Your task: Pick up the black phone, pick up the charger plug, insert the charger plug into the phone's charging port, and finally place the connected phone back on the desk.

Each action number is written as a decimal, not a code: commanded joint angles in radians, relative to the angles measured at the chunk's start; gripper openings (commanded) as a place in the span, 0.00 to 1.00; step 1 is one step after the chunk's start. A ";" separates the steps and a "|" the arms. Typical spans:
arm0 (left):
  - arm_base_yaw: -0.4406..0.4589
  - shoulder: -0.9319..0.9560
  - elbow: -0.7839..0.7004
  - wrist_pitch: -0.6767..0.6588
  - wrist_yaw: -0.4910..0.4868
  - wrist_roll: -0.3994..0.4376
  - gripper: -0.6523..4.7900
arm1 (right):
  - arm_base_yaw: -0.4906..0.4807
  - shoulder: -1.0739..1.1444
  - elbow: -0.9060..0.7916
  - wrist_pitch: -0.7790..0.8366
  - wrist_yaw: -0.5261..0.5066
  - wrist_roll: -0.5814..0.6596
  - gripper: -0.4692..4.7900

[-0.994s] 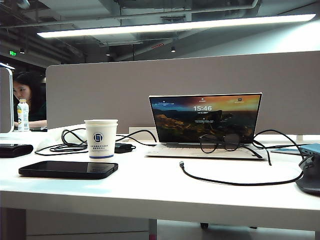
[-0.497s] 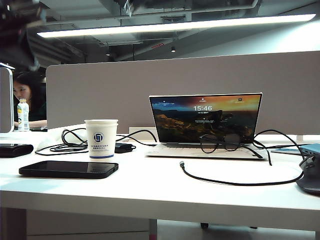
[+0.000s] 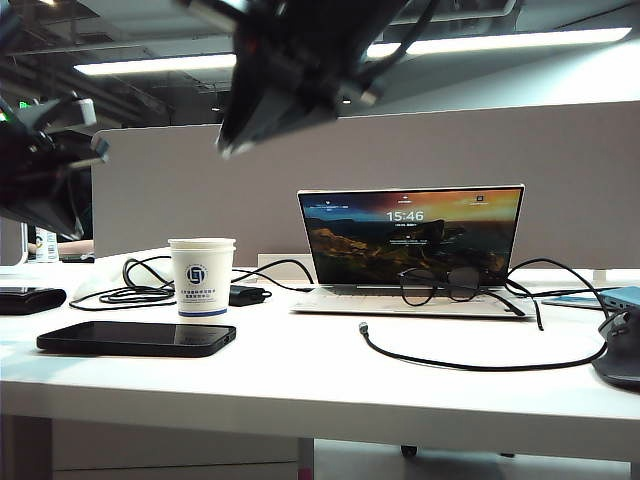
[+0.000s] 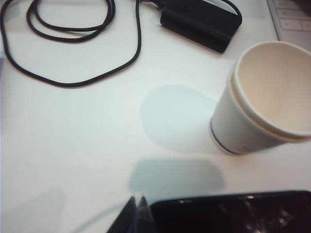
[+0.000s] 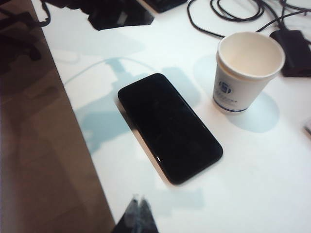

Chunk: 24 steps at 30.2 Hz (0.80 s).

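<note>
Exterior view: the black phone (image 3: pixel 136 339) lies flat, screen up, near the front edge of the desk (image 3: pixel 320 385), at 7 o'clock from the paper cup (image 3: pixel 202 277). This flat, unobstructed position leaves its top face and long edges free for a grasp from above. The charger plug (image 3: pixel 364 327) rests on the desk in front of the laptop (image 3: pixel 411 250), at 3 o'clock from the phone and well apart from it; its cable (image 3: pixel 480 365) trails away toward 3 o'clock. The left gripper (image 3: pixel 45 180) hangs high at 10 o'clock from the cup. The right gripper (image 3: pixel 290 75) hangs high above the middle of the desk. Neither touches anything.

Left wrist view: the left gripper (image 4: pixel 137 206) shows its fingertips together, empty, just beside one end of the phone (image 4: pixel 233 213). The cup (image 4: pixel 265 99) stands close by, so a descent probably needs care on that side.

Right wrist view: the right gripper (image 5: pixel 137 204) also has its fingertips together and empty. The phone (image 5: pixel 169 126) lies diagonal below it, with the cup (image 5: pixel 245 70) near one corner. Both pickups remain undone; jaws must part before any grasp.
</note>
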 commanded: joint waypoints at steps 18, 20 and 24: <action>0.003 0.294 0.002 0.226 0.045 0.015 0.11 | -0.049 0.338 0.005 0.258 -0.181 0.156 0.08; 0.003 0.302 0.002 0.240 0.045 0.016 0.11 | -0.050 0.354 0.005 0.270 -0.181 0.156 0.08; 0.003 0.310 0.002 0.291 0.042 0.015 0.11 | -0.050 0.377 0.005 0.298 -0.182 0.148 0.08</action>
